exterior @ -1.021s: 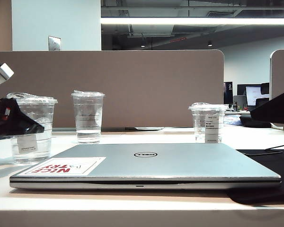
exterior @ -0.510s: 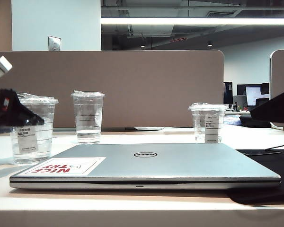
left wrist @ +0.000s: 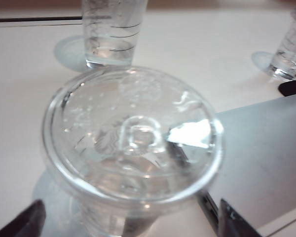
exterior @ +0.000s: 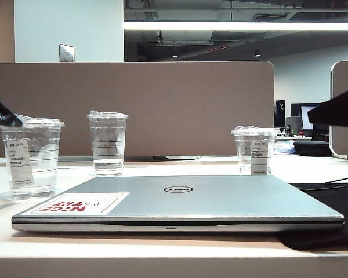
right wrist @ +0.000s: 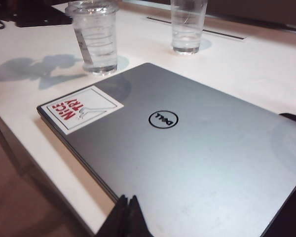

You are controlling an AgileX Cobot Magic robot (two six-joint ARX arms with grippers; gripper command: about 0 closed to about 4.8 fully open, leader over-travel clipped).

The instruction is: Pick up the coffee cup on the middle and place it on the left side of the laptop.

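The coffee cup (exterior: 32,156), wide, clear and lidded with a small white label, stands on the desk just left of the shut silver laptop (exterior: 180,200). In the left wrist view my left gripper (left wrist: 130,222) is open above the cup's lid (left wrist: 133,136), with a dark fingertip (left wrist: 24,219) on either side of the cup and apart from it. Only one dark finger (exterior: 0,113) shows at the exterior view's left edge. My right gripper (right wrist: 128,212) is shut and empty over the laptop's (right wrist: 187,148) near edge, with the cup (right wrist: 96,37) beyond.
A narrower clear cup (exterior: 107,143) stands behind the laptop. A cup with a long white label (exterior: 254,150) stands at the back right. A brown divider (exterior: 162,104) closes the back of the desk. A black mat (exterior: 330,197) lies right of the laptop, under the right arm (exterior: 336,110).
My left gripper has let go of the cup and drawn up and away to the left. The cup now stands free, slightly further left with its label turned. The right arm has risen a little.
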